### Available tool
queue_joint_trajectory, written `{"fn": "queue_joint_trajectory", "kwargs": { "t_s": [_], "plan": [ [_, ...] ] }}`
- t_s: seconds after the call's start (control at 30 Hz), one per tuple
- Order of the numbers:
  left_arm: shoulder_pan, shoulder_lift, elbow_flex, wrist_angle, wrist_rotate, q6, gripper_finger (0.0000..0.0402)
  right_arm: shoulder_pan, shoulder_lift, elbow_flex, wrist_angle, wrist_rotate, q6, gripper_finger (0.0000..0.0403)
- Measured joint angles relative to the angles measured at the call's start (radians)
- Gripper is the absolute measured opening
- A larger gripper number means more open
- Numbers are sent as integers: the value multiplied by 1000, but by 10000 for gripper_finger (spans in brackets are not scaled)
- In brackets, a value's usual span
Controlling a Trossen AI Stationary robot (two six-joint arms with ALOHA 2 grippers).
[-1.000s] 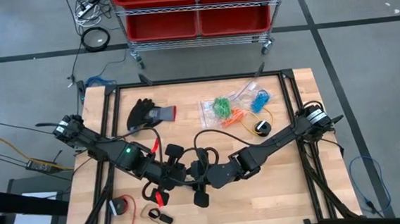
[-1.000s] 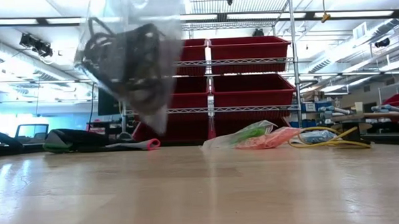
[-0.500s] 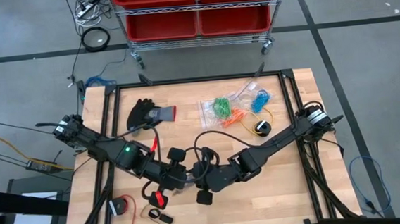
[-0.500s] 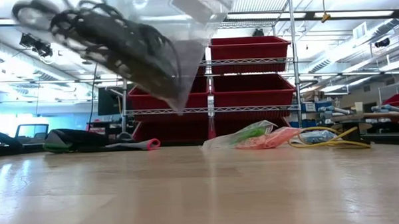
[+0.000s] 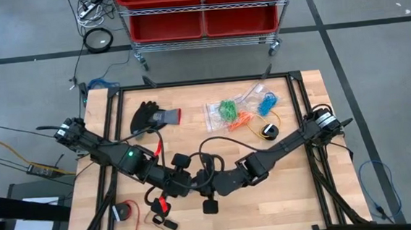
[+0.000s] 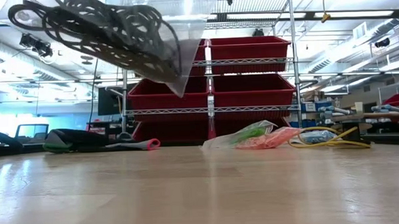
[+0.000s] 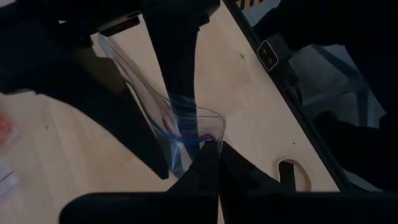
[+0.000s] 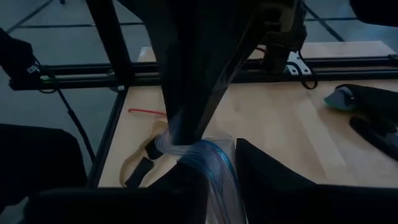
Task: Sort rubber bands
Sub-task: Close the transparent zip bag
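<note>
Rubber bands, black ones (image 6: 110,32), hang bunched inside a clear plastic bag (image 6: 174,56) held above the table (image 5: 290,189) near its front middle. Left gripper (image 7: 211,152) is fully closed, pinching the bag's rim. Right gripper (image 8: 214,165) meets it there, its fingers (image 8: 273,174) straddling the bag's blue-striped edge; whether they clamp it cannot be told. Green rubber bands (image 5: 227,110), orange ones (image 5: 240,117) and blue ones (image 5: 266,103) lie in separate clear bags toward the table's back, just beside one another. A yellow cable (image 5: 261,129) lies near them. A black glove (image 5: 151,116) rests at the back left. Red bins (image 6: 251,70) sit on a shelf unit beyond the table.
</note>
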Motion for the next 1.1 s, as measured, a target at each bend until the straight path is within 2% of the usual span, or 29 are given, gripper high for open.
{"fn": "queue_joint_trajectory", "kwargs": {
  "t_s": [0.2, 0.4, 0.57, 0.77, 1.1],
  "plan": [
    [0, 0, 0, -3, -7, 0, 1, 1, 0, 0, -30, -42, 22, 69],
    [0, 0, 16, -35, -28, -5, 1, 26, 0, 0, -96, -14, 26, 7],
    [0, 0, 28, -93, -32, -30, 1, 48, 0, 0, -153, 20, 51, 2],
    [-7, 0, 28, -179, -42, -58, 1, 76, 0, 0, -298, 31, 140, 1],
    [-21, 0, 28, -205, -55, -66, 1, 119, -1, 0, -519, 35, 289, 0]
  ]
}}
